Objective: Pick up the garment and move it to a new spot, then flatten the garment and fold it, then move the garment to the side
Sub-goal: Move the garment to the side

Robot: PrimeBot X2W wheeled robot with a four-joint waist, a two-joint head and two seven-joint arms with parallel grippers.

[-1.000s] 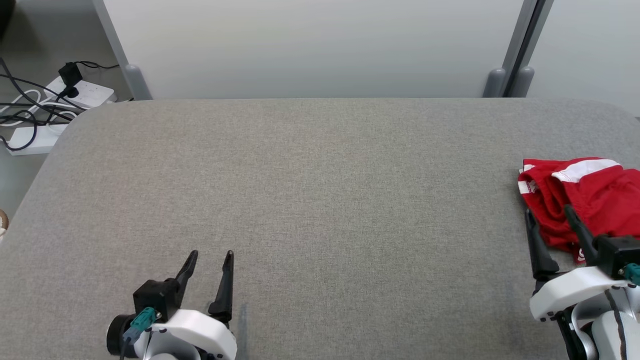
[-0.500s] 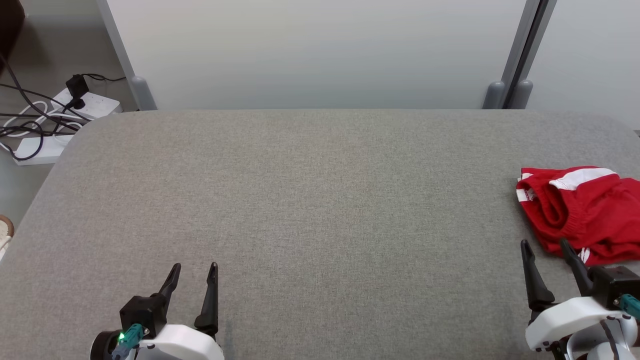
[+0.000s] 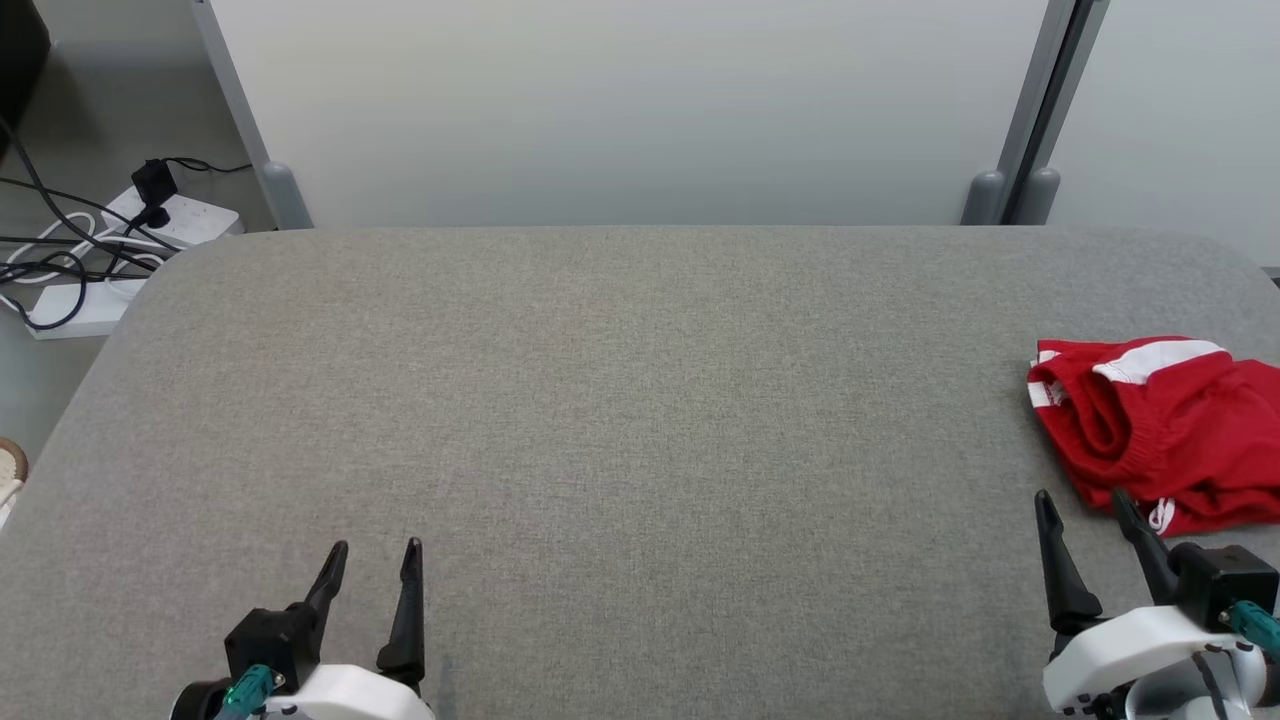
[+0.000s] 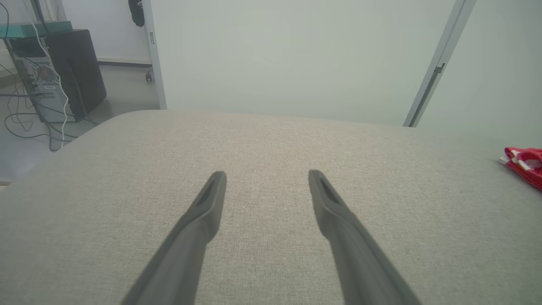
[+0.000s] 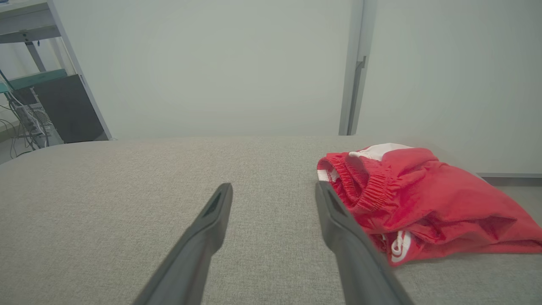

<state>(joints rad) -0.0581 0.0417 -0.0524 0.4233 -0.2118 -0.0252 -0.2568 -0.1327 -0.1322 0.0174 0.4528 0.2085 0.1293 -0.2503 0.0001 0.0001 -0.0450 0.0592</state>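
The garment (image 3: pixel 1170 430) is a pair of red shorts with white trim, lying crumpled and loosely folded at the right edge of the grey padded table (image 3: pixel 640 400). In the right wrist view the garment (image 5: pixel 415 203) lies just right of my right gripper (image 5: pixel 273 188), whose fingers stand apart and empty. From the head camera my right gripper (image 3: pixel 1080 505) is open at the lower right, just short of the shorts. My left gripper (image 3: pixel 375 550) is open and empty at the lower left, far from the garment. The left wrist view has my left gripper (image 4: pixel 266 176) over bare table, and a corner of the garment (image 4: pixel 525 167) at its right edge.
White power strips with black cables (image 3: pixel 120 230) lie on the floor past the table's far left corner. A pale partition wall (image 3: pixel 640 100) stands behind the table, with grey posts (image 3: pixel 1010 190) at the back right. A dark computer case (image 4: pixel 72 72) stands on the floor at the left.
Both grippers have drawn back toward the near edge, and the right one has come off the garment. The head camera has tilted slightly. Both stay open.
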